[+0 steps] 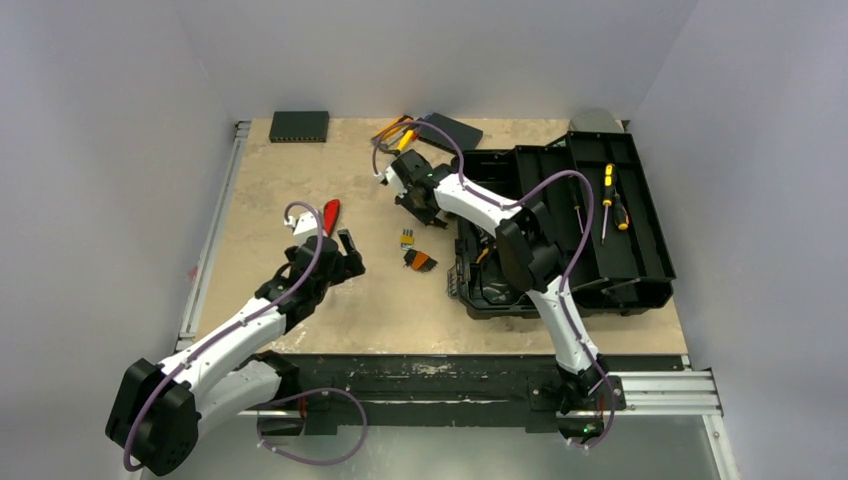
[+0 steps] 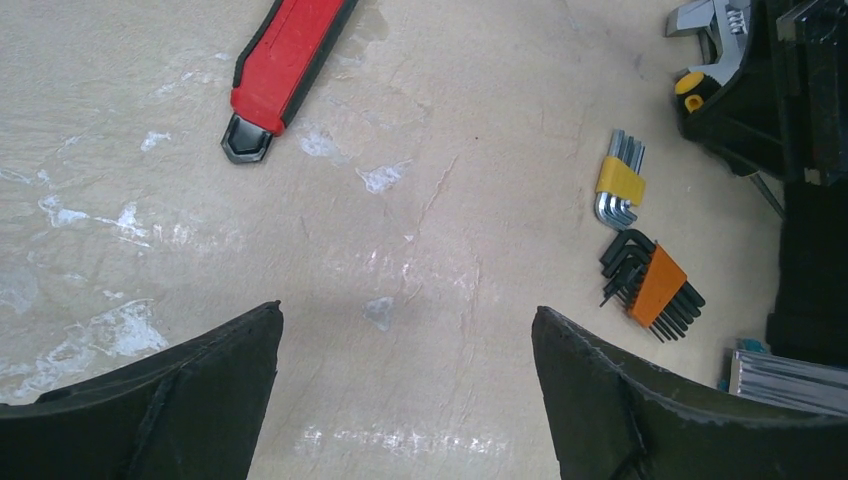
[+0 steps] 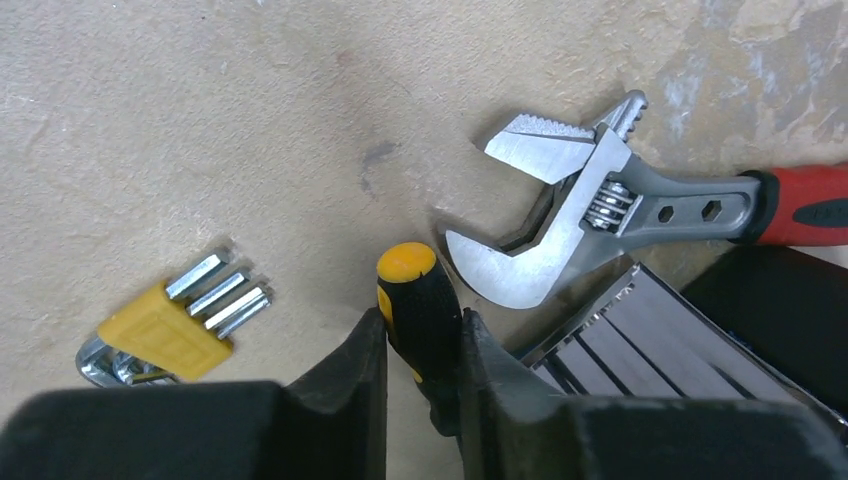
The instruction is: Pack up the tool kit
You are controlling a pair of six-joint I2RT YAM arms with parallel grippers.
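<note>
The open black toolbox [image 1: 640, 270] stands at the right, with two yellow-black screwdrivers [image 1: 607, 200] lying in its tray. My right gripper [image 3: 422, 325] is shut on the handle of a yellow-black screwdriver [image 3: 415, 290], low over the table just left of the box [image 1: 418, 203]. Beside it lies an adjustable wrench [image 3: 590, 215] with a red handle. My left gripper [image 2: 408, 320] hangs open over bare tabletop with nothing between its fingers. A red utility knife [image 2: 290, 70] lies ahead of it to the left [image 1: 329, 215].
A yellow-clipped hex key set [image 2: 620, 180] and an orange-clipped one [image 2: 655, 285] lie between the arms. A flat black box [image 1: 299, 125] sits at the back left. Another black case [image 1: 452, 130] and orange-yellow tools [image 1: 397, 132] are at the back centre. A ribbed latch of the toolbox is beside the wrench.
</note>
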